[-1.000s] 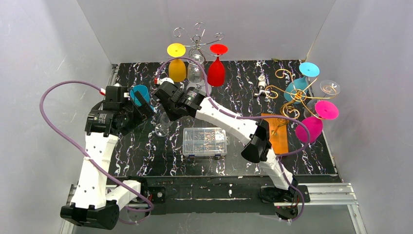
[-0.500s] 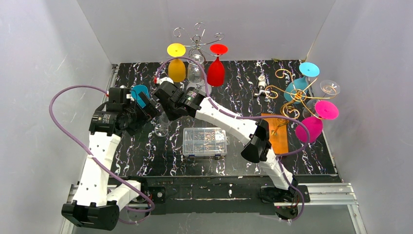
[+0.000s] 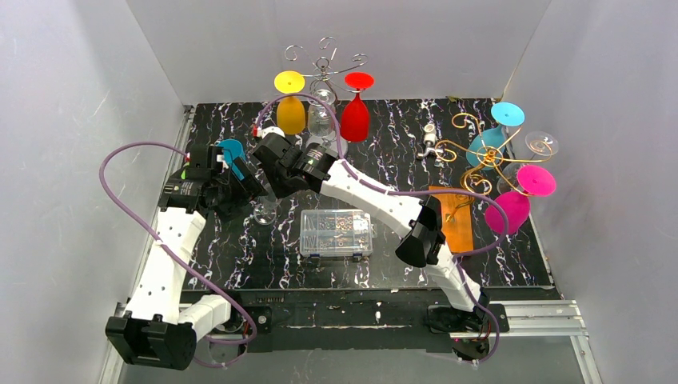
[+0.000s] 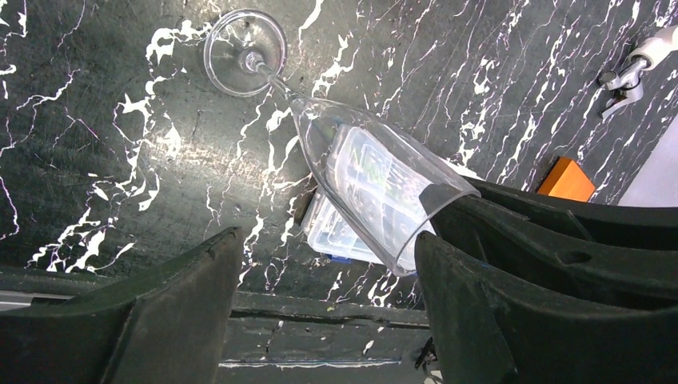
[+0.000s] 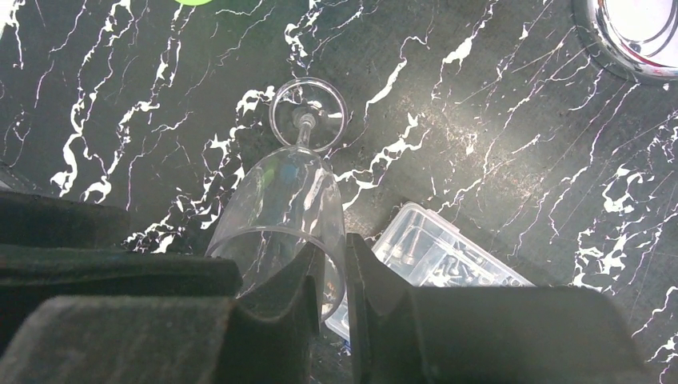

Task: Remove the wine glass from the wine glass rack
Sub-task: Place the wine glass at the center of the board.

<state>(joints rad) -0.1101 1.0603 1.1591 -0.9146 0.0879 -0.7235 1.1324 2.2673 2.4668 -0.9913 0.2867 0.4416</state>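
Over the last second the left arm has been swung inward and the left hand point(image 4: 329, 240) brought around the bowl of the clear wine glass point(image 4: 376, 192), while its fingers have begun to narrow. They are seen wide apart, one on each side of the bowl, and nothing is gripped (one finger lies very close to the rim, but contact cannot be told). The right hand point(image 5: 334, 258) is pinched nearly closed on the wall of the rim.

The glass is already off the silver rack point(image 3: 324, 60) and is held foot-down between the two hands. Whether its foot rests on the counter point(image 3: 400, 144) cannot be told. A handover or a steadying grip is judged to be under way, so little of the task is thought to remain.

A clear parts box point(image 3: 337, 232) lies just beside the glass, and a teal glass point(image 3: 232, 152) stands right behind the left hand; these two are judged the likeliest to be knocked. A yellow glass point(image 3: 291, 112) and a red glass point(image 3: 356, 116) hang on the silver rack, and a gold rack point(image 3: 480, 152) stands well apart to the right.
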